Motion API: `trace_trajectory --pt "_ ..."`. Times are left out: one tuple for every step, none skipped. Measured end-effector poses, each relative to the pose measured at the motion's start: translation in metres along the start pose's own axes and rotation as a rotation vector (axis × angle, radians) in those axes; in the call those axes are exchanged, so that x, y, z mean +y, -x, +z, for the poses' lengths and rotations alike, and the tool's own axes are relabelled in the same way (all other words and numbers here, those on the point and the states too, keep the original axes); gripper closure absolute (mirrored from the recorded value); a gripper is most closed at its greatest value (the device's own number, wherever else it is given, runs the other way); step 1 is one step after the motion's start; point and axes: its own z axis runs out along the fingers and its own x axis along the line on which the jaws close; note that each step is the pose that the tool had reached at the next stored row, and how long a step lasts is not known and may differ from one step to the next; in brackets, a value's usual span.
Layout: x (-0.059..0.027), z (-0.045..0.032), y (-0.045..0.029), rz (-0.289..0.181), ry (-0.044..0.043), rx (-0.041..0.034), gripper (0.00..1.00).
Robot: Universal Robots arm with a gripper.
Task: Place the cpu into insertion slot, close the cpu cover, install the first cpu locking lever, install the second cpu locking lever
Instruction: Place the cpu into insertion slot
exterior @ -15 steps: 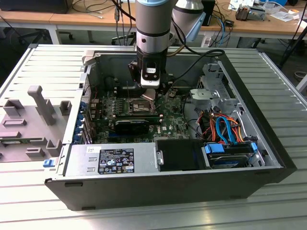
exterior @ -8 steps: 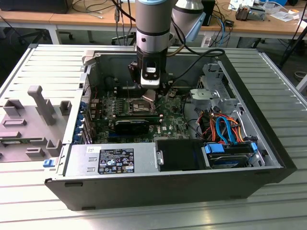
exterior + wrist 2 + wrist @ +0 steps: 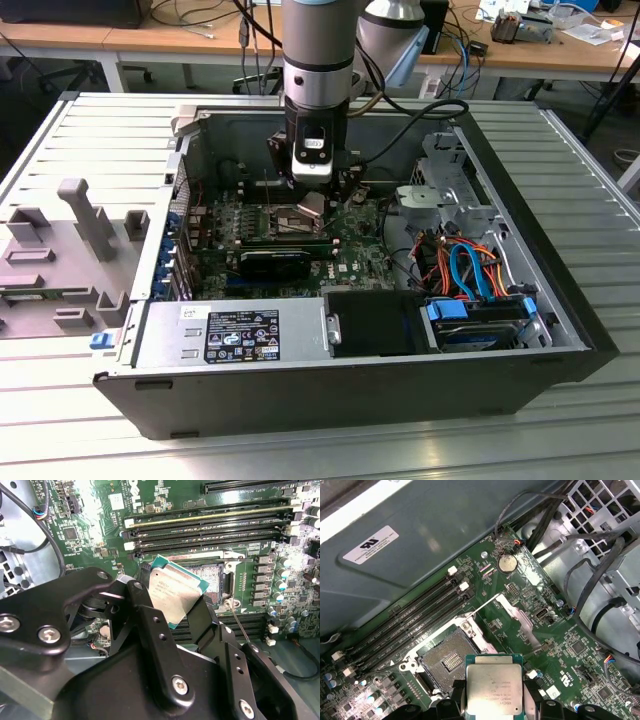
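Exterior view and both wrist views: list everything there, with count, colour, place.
table: one, silver, slatted
case: one, black, on the table
motherboard: one, green, in the case
slot: one, dark with silver rim, on the motherboard
cpu: one, silver, held near the slot
memory slots: several, black, beside the slot
coin cell: one, silver, on the motherboard
cables: several, orange, blue, exterior view's right
arm: one, grey, over the case
tool: one, black, shut on the cpu

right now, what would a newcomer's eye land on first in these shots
The cpu, its silver top bright, clasped by its edges in the gripper over the green motherboard. Beside it in both wrist views lies the open insertion slot, dark centre bare. In the exterior view, the arm reaches down into an open computer case.
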Motion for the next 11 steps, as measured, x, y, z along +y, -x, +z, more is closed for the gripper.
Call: trace_trajectory --pt "0.0000 0.0000 0.0000 0.000 0.0000 0.0000 0.46" --pt "0.0000 0.0000 0.0000 0.001 0.0000 0.0000 0.46" --pt "0.0000 0.0000 0.0000 0.001 0.0000 -0.0001 0.46" --pt "0.0000 0.0000 -0.0001 0.003 -0.0001 -0.0001 0.46" --pt "0.0000 0.0000 -0.0001 0.005 -0.0002 -0.0001 0.46" --pt "0.0000 0.0000 -0.0001 0.005 -0.0002 -0.0001 0.46" --pt "-0.0001 0.0000 -0.0001 0.006 -0.0002 -0.0001 0.46" --pt "-0.0001 0.0000 -0.0001 0.006 -0.0002 -0.0001 0.46" --pt "-0.0001 0.0000 -0.0001 0.008 -0.0003 -0.0002 0.46" --pt "-0.0001 0.0000 -0.0001 0.009 -0.0003 -0.0002 0.46" --pt "-0.0001 0.0000 -0.0001 0.010 -0.0003 -0.0002 0.46"
